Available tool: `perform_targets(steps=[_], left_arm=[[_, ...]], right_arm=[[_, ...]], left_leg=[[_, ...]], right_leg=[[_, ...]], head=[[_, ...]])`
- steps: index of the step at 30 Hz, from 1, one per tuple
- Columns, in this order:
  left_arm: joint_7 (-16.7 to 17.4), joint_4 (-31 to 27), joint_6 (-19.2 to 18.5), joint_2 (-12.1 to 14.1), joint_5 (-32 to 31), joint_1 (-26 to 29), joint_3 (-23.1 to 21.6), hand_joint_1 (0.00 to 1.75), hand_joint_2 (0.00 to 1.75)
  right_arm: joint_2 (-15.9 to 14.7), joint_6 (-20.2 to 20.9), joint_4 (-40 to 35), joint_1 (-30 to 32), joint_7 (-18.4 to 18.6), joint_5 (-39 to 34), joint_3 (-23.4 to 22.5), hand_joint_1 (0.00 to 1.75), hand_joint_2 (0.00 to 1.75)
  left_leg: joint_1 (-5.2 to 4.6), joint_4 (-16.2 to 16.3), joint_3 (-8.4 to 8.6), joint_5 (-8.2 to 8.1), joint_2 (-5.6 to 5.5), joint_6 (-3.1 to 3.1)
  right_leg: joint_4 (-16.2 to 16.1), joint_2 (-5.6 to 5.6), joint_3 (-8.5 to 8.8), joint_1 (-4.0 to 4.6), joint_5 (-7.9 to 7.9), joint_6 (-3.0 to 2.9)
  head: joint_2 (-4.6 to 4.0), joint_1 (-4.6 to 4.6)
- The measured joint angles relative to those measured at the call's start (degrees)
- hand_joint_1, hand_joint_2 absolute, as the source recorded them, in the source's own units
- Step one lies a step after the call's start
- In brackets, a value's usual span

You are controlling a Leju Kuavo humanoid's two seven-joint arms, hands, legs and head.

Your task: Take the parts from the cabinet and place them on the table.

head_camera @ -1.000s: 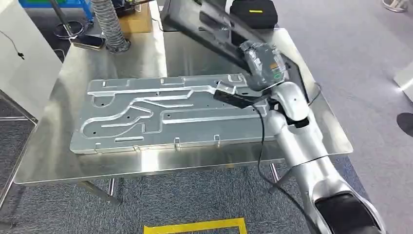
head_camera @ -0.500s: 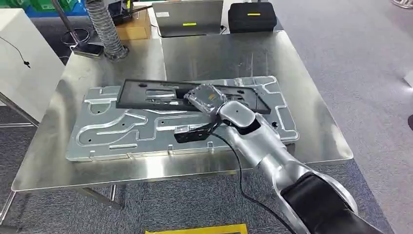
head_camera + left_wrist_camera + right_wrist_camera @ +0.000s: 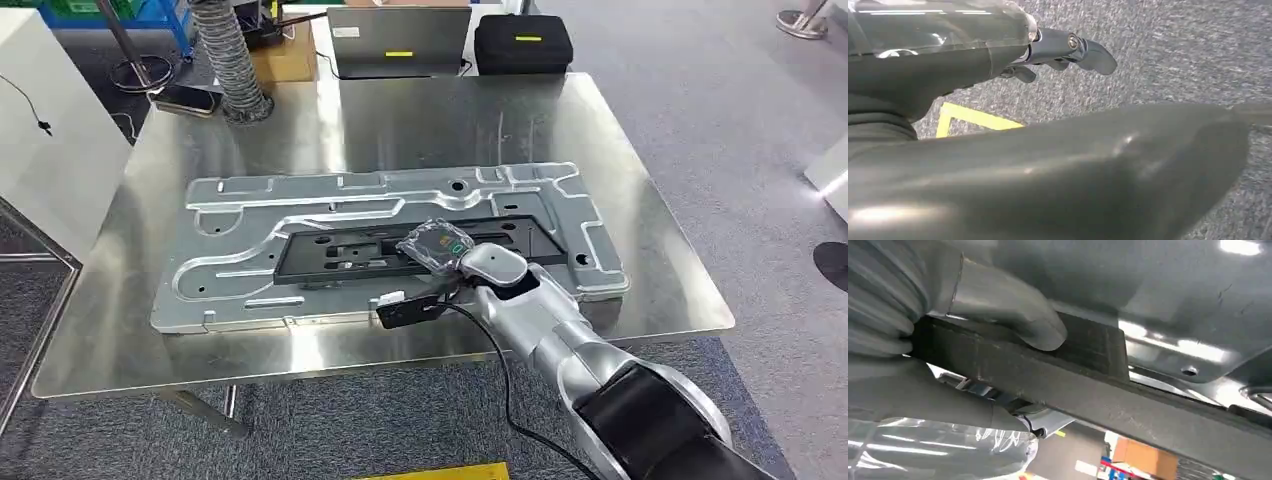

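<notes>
While the right hand (image 3: 437, 247) grips the black frame part (image 3: 345, 252), thumb (image 3: 1013, 310) pressed on its edge, the part is held tilted over the large silver plate (image 3: 250, 215) mid-bench (image 3: 420, 125), the hand at its middle; the left hand (image 3: 1068, 50) hangs over carpet, fingers loosely curled, holding nothing

Frame part (image 3: 330, 250) over metal plate (image 3: 240, 205), plate on table (image 3: 420, 120), laptop (image 3: 398, 40) seemingly behind table
</notes>
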Motion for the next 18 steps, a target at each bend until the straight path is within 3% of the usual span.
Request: perform_targets(steps=[1,2,4,5,7,9,10,11,12,14,15,16,17,18], left_arm=[[-0.2,0.0,-0.02,0.0,0.0,-0.02,-0.07,0.0,1.75],[-0.37,0.0,-0.04,0.0,-0.02,-0.03,-0.13,0.0,1.75],[-0.98,0.0,-0.07,-0.02,-0.24,-0.14,-0.33,0.0,1.75],[-1.09,0.02,-0.05,-0.48,-0.52,-0.32,-0.48,0.0,0.0],[-1.83,0.0,0.46,-0.37,-0.55,-0.59,-0.66,0.0,0.0],[-2.25,0.02,0.88,-0.44,-0.5,-0.73,-0.77,0.0,0.0],[-2.29,0.02,1.12,-0.41,-0.46,-0.77,-0.81,0.0,0.0],[-2.34,0.0,1.31,-0.52,-0.37,-0.75,-0.81,0.0,0.0],[-2.32,0.02,1.53,-0.52,-0.26,-0.73,-0.79,0.0,0.0],[-2.32,0.02,1.75,-0.41,-0.09,-0.72,-0.79,0.0,0.0],[-2.25,0.02,1.79,-0.42,-0.09,-0.69,-0.79,0.0,0.0],[-2.23,0.02,1.79,-0.42,-0.02,-0.62,-0.79,0.0,0.0],[-2.21,0.02,1.79,-0.42,-0.02,-0.62,-0.79,0.0,0.0],[-2.16,0.02,1.79,-0.39,-0.02,-0.66,-0.79,0.0,0.0]], right_arm=[[-0.02,0.2,0.3,0.25,0.2,0.09,0.22,0.0,0.0],[-0.04,0.15,0.52,0.56,0.39,0.2,0.35,0.0,0.0],[-0.07,-0.35,0.66,0.64,1.03,0.29,0.5,0.0,0.0],[-0.07,-0.94,0.72,0.96,1.35,0.42,0.68,0.0,0.0],[-0.07,-2.03,0.89,1.31,1.62,0.48,0.96,0.0,0.0],[-0.18,-3.52,0.98,1.57,1.68,0.72,1.07,0.0,0.0],[-0.11,-4.33,1.0,1.88,1.7,0.81,1.18,0.0,0.0],[-0.2,-5.37,1.05,1.98,1.68,0.92,1.27,0.0,0.0],[-0.24,-6.1,1.09,2.15,1.68,1.03,1.29,0.0,0.0],[-0.22,-8.08,1.09,2.78,1.49,0.87,1.31,0.0,0.0],[-0.24,-9.32,1.09,3.09,1.11,0.79,1.31,0.0,0.0],[-0.24,-10.83,1.07,3.37,0.65,0.5,1.31,0.0,0.0],[-0.24,-11.7,1.07,3.45,0.32,0.24,1.31,0.0,0.0],[-0.24,-12.86,1.0,3.44,-0.33,-0.18,1.31,0.0,0.0]], left_leg=[[-0.1,0.0,0.12,-0.02,0.01,0.03],[-0.25,0.0,0.27,-0.03,0.0,0.04],[-0.61,-0.05,0.52,0.0,0.01,0.06],[-0.69,-0.04,0.59,0.01,0.13,-0.03],[-0.42,-0.22,0.59,0.17,0.14,-0.64],[-0.4,-0.93,0.88,0.59,0.12,-1.31],[-0.37,-0.44,0.74,0.43,0.12,-1.35],[-0.6,1.12,0.02,-1.11,0.03,-1.61],[-0.49,4.77,-1.6,-3.6,-0.02,-1.84],[-0.31,13.04,-5.08,-7.53,-0.02,-2.39],[-0.19,15.76,-6.25,-8.17,-0.02,-2.65],[0.01,15.33,-6.02,-7.22,0.01,-2.85],[0.2,12.46,-4.56,-5.25,0.02,-3.05],[0.38,7.43,-1.98,-2.64,0.05,-3.2]], right_leg=[[-1.05,0.0,0.59,0.12,1.19,-0.26],[-4.95,0.01,2.61,0.32,3.48,-0.75],[-15.9,0.0,8.59,1.02,7.61,-2.61],[-17.87,-0.03,9.34,1.31,7.18,-3.03],[-18.43,-0.16,9.31,1.72,7.56,-3.03],[-19.11,-0.18,9.55,1.77,8.11,-3.46],[-20.57,-0.44,10.39,0.83,9.41,-3.0],[-21.22,-0.37,10.5,0.83,9.69,-3.17],[-21.24,-0.47,10.25,0.78,9.99,-3.41],[-21.14,-0.43,9.94,0.77,10.06,-3.31],[-21.0,-0.43,9.8,0.74,10.05,-3.3],[-20.8,-0.42,9.68,0.71,10.01,-3.24],[-20.54,-0.38,9.61,0.62,9.87,-3.05],[-20.08,-0.29,9.53,0.48,9.64,-2.77]], head=[[0.0,0.0],[0.0,0.0],[0.0,0.0],[0.0,-0.04],[0.0,-0.02],[0.0,0.0],[0.0,-0.02],[0.0,-0.02],[0.0,-0.02],[-0.02,-0.02],[0.0,-0.02],[0.0,-0.02],[-0.02,-0.02],[0.0,-0.02]])
